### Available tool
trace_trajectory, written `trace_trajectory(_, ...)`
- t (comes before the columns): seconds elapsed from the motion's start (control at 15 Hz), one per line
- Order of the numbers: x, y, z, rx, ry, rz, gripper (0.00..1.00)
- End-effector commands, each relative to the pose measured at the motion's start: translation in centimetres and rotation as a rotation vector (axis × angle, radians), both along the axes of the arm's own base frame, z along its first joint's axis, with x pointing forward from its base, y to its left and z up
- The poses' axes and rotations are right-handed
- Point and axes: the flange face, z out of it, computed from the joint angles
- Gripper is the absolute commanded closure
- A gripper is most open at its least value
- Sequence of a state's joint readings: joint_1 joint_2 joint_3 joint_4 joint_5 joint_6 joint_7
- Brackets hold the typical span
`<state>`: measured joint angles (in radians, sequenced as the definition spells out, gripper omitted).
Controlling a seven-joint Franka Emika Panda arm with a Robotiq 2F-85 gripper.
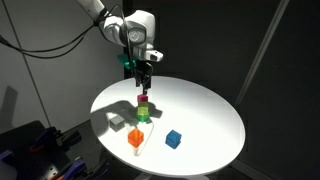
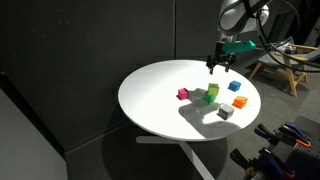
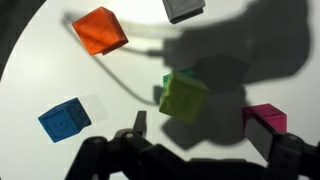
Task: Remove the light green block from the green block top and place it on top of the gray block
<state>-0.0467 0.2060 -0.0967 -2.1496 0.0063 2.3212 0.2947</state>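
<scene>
- The light green block [image 3: 183,95] sits on top of the green block [image 3: 163,90], near the middle of the round white table [image 2: 150,100]. Only a narrow strip of the lower cube shows past its left edge in the wrist view.
- Orientation: the block is a cube with equal sides, so no long axis can be made out. It stands level on its base. In the wrist view its top face is turned slightly askew to the picture edges, with one corner pointing down and to the left.
- The gripper [image 3: 200,138] hangs above the stack, clear of it and touching no block. Its fingers [image 3: 137,123] stand spread wide apart with nothing between them.
- The gray block [image 2: 225,113] rests alone on the table, apart from the stack, with its top bare.
- Also on the table and separate from the stack: an orange block [image 3: 100,30], a blue block [image 3: 64,120] and a magenta block [image 3: 265,118].
</scene>
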Motion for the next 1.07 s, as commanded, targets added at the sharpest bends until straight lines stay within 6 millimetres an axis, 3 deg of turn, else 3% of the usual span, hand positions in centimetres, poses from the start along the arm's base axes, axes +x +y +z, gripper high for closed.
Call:
trace_trajectory(0.0,0.9,0.1,-0.3,0.001,0.004,-0.064,0.0)
trace_trajectory(1.0,2.4,-0.7,-5.1,0.013,-0.023,-0.148,0.0)
